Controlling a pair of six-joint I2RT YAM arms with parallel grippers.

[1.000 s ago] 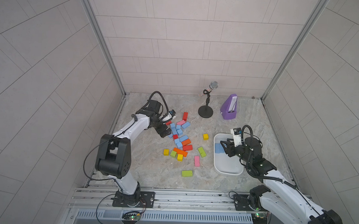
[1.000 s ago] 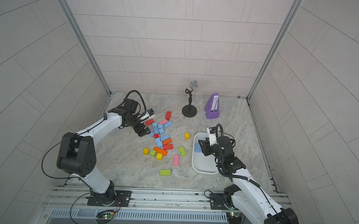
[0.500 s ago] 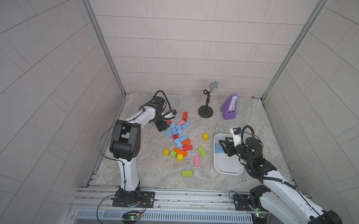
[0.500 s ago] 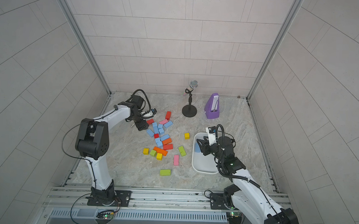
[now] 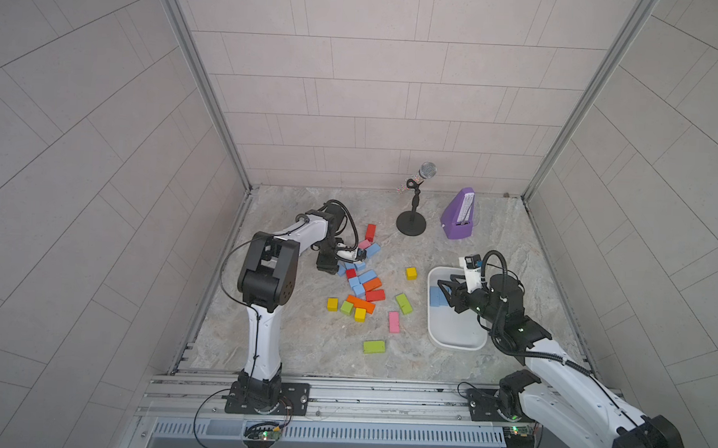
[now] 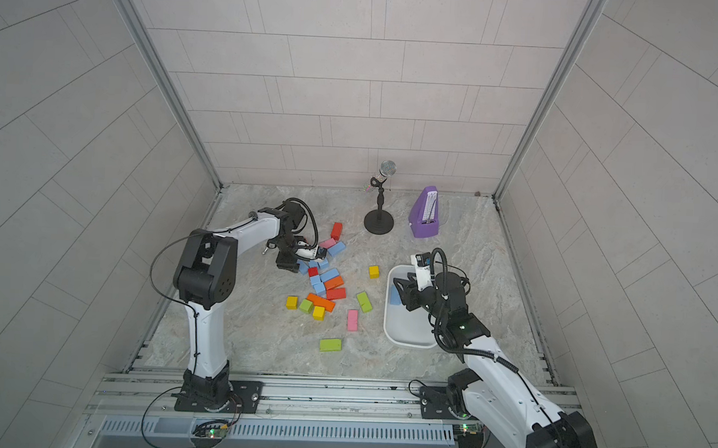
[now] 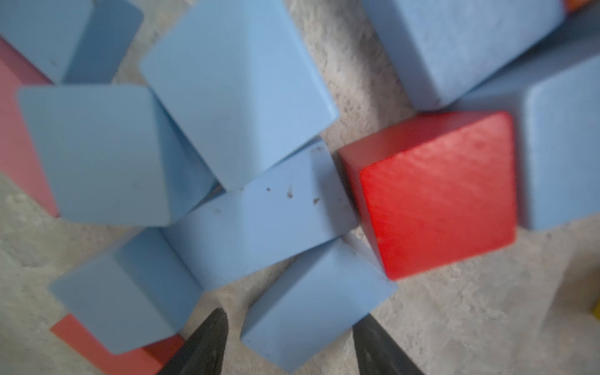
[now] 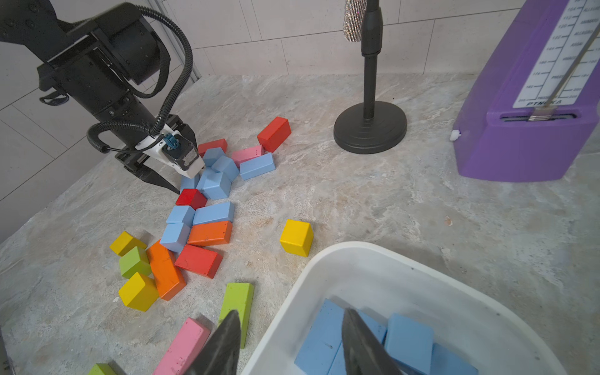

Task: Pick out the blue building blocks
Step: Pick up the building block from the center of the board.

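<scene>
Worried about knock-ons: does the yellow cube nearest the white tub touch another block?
No: the small yellow matte cube stands alone on the marble tabletop, bare surface all around it.

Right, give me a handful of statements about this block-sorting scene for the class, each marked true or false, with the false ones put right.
1. Some blue blocks already lie in the white tray. True.
2. The left gripper hangs over a lone yellow cube. False: its fingers flank a blue cube in the cluster of blocks.
3. The purple metronome stands near the microphone stand. True.
4. The right gripper grips a red block. False: its jaws are open and empty, above the tray.
5. Every blue block is in the tray. False: loose blue blocks lie on the table among other colours.
</scene>
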